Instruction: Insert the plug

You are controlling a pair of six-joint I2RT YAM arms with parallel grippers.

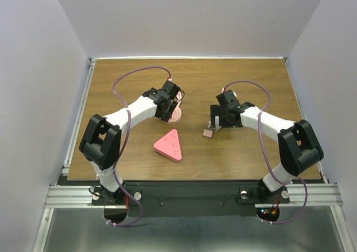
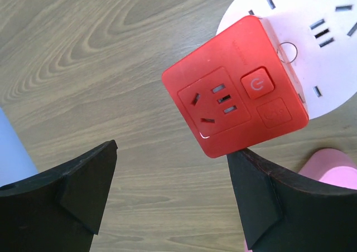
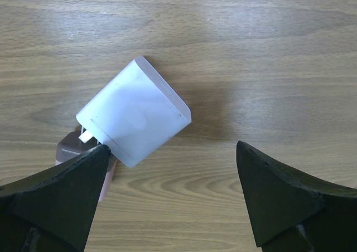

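The plug (image 3: 134, 118) is a white block lying on the wood, with a metal prong at its lower left touching a small pinkish-brown block (image 3: 70, 146). My right gripper (image 3: 170, 190) hovers open above it; the plug lies just ahead of the left finger (image 3: 61, 190), not between the jaws. In the top view the plug (image 1: 215, 124) shows just beside that gripper (image 1: 221, 117). A red square socket cube (image 2: 237, 87) rests partly on a white round socket disc (image 2: 329, 45). My left gripper (image 2: 170, 190) is open over bare wood, and the cube's corner sits just above its right finger (image 2: 256, 196).
A pink triangular power strip (image 1: 169, 145) lies in the middle of the wooden table (image 1: 111, 85), between the arms. A pink object (image 2: 329, 163) shows beside the left gripper's right finger. White walls enclose the table on three sides.
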